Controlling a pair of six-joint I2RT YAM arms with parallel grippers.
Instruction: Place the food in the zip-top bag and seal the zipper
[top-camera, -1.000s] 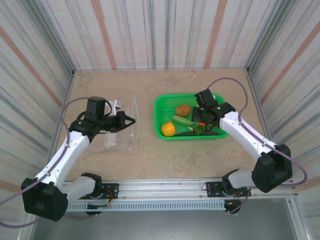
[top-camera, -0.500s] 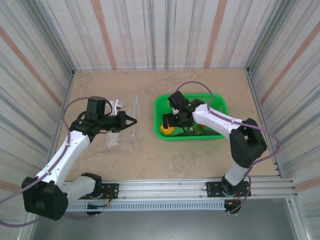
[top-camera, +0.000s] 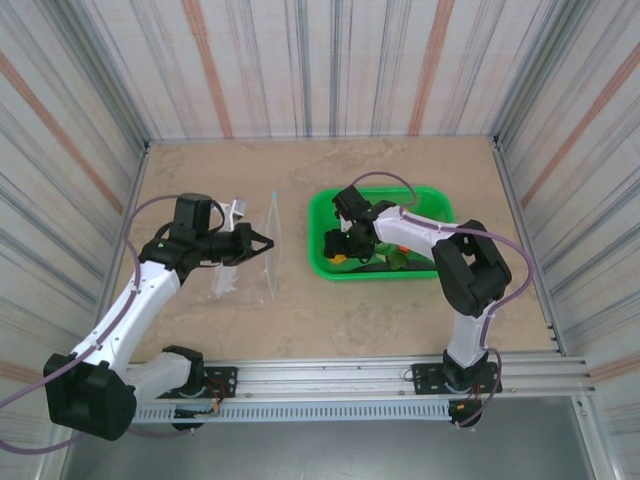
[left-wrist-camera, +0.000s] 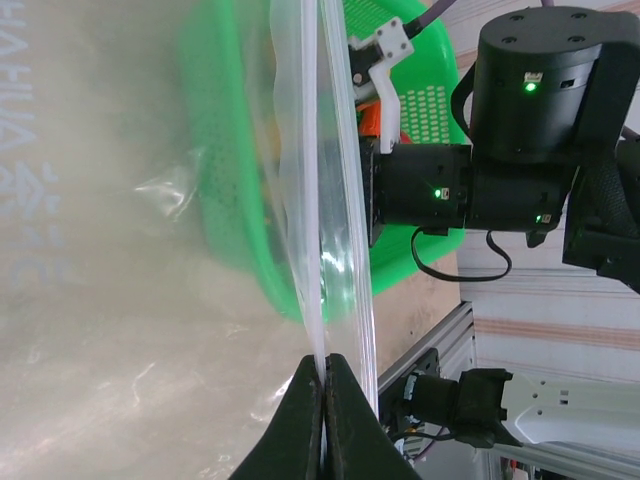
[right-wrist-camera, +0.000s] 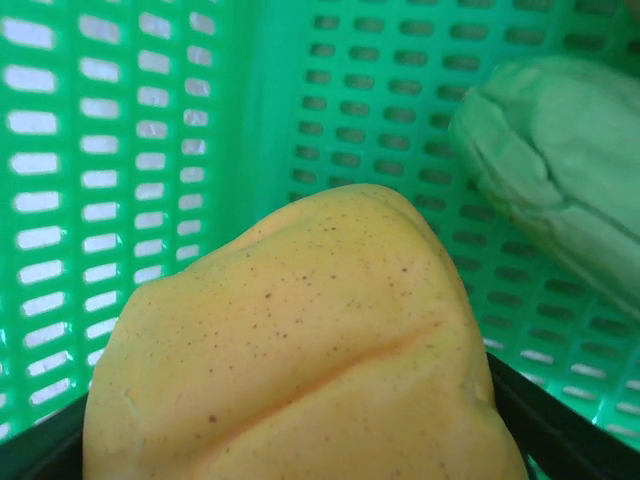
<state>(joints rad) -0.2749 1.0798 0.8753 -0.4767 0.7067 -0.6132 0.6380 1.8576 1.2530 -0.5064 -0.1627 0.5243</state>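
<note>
The clear zip-top bag (top-camera: 272, 252) stands on the table left of the green basket (top-camera: 432, 202). My left gripper (top-camera: 262, 241) is shut on one lip of its mouth. In the left wrist view the jaws (left-wrist-camera: 324, 375) pinch the pale zipper strip (left-wrist-camera: 311, 200), and the other lip (left-wrist-camera: 352, 200) hangs apart from it. My right gripper (top-camera: 340, 247) is down in the basket's left end, over the orange pepper (top-camera: 340, 259). The pepper (right-wrist-camera: 300, 340) sits between my right gripper's (right-wrist-camera: 300, 445) dark fingers (right-wrist-camera: 575, 435), which are still closing around it. More food lies in the basket.
A pale green toy vegetable (right-wrist-camera: 560, 170) lies just right of the pepper against the basket's mesh floor (right-wrist-camera: 130, 150). Striped walls close in the table on three sides. The metal rail (top-camera: 330, 385) with both arm bases runs along the near edge.
My right arm swung from the basket's right side to its left end and came down over the orange pepper, its jaws widening and then closing in. The left arm and bag held still.
</note>
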